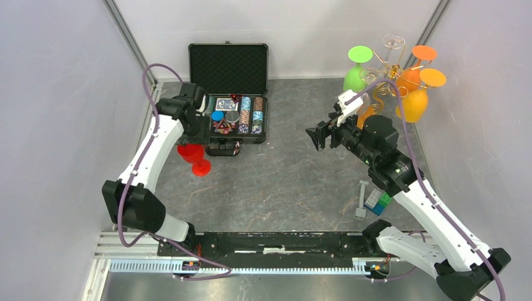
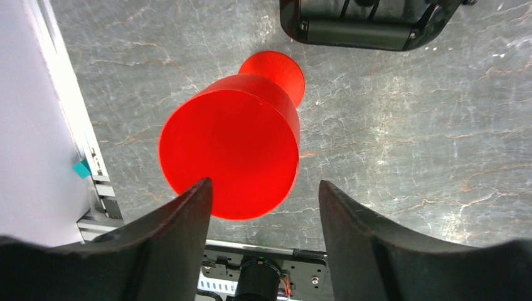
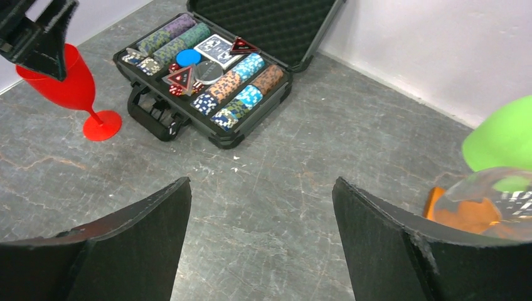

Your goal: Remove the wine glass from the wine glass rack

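The wine glass rack (image 1: 384, 78), gold wire on an orange-brown base (image 1: 366, 116), stands at the back right. A green glass (image 1: 355, 76), orange glasses (image 1: 413, 100) and a clear glass (image 1: 393, 44) hang on it upside down. A red wine glass (image 1: 193, 157) stands upright on the table at the left. My left gripper (image 1: 201, 138) is open just above its bowl (image 2: 229, 153), not gripping it. My right gripper (image 1: 317, 136) is open and empty, left of the rack. In the right wrist view (image 3: 261, 188) the green glass (image 3: 502, 135) and clear glass (image 3: 483, 200) show at the right edge.
An open black case (image 1: 229, 94) of poker chips and cards lies at the back centre, right next to the red glass. A small blue-green block (image 1: 378, 200) and a grey tool (image 1: 362, 199) lie by the right arm. Grey walls close in both sides.
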Robot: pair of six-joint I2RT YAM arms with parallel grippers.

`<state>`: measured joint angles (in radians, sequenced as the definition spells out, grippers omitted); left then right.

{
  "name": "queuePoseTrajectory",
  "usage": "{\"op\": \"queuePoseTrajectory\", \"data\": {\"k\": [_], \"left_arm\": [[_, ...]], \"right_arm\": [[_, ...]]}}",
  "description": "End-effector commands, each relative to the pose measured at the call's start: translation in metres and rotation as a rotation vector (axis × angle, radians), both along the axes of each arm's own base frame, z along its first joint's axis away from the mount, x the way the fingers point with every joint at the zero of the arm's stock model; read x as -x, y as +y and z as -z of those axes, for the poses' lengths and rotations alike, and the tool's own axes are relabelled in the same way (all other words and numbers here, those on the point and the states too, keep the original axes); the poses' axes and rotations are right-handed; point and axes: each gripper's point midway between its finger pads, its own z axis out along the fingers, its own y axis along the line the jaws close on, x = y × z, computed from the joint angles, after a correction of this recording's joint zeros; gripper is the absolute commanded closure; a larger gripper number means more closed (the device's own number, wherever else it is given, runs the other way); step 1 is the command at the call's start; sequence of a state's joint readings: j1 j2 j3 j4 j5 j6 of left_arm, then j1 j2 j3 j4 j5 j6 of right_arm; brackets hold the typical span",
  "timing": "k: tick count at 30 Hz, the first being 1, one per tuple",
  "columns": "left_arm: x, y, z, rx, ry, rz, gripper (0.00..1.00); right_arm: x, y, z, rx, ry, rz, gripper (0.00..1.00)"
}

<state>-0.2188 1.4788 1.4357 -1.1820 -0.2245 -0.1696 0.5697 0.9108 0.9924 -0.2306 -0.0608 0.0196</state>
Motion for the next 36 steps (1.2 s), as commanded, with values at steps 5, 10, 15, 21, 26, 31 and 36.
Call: {"op": "queuePoseTrajectory", "data": {"k": [5,10,15,21,26,31,36], "left_arm": [[-0.001,-0.002,-0.09,0.064,-0.256,0.047,0.17],[0.005,-0.03,-0.134,0.231,-0.448,0.152,0.05],[0.017,-0.08,-0.164,0.495,-0.636,0.356,0.0],[0.03,-0.106,-0.175,0.673,-0.757,0.44,0.0],[0.044,-0.112,-0.162,0.725,-0.721,0.457,0.0],[0.053,-0.113,-0.153,0.738,-0.708,0.461,0.0],[0.056,-0.115,-0.148,0.751,-0.684,0.468,0.03]], "right_arm": [[-0.015,-0.038,-0.062,0.093,-0.096,0.194,0.12],[-0.027,-0.082,-0.097,0.228,-0.151,0.413,0.15],[-0.039,-0.14,-0.109,0.522,-0.121,0.706,0.28],[-0.054,-0.155,-0.083,0.86,-0.028,0.773,0.27],[-0.074,-0.145,-0.087,0.881,-0.04,0.793,0.25],[-0.095,-0.14,-0.078,0.954,-0.022,0.86,0.24],[-0.11,-0.132,-0.074,0.949,-0.013,0.87,0.31]]}}
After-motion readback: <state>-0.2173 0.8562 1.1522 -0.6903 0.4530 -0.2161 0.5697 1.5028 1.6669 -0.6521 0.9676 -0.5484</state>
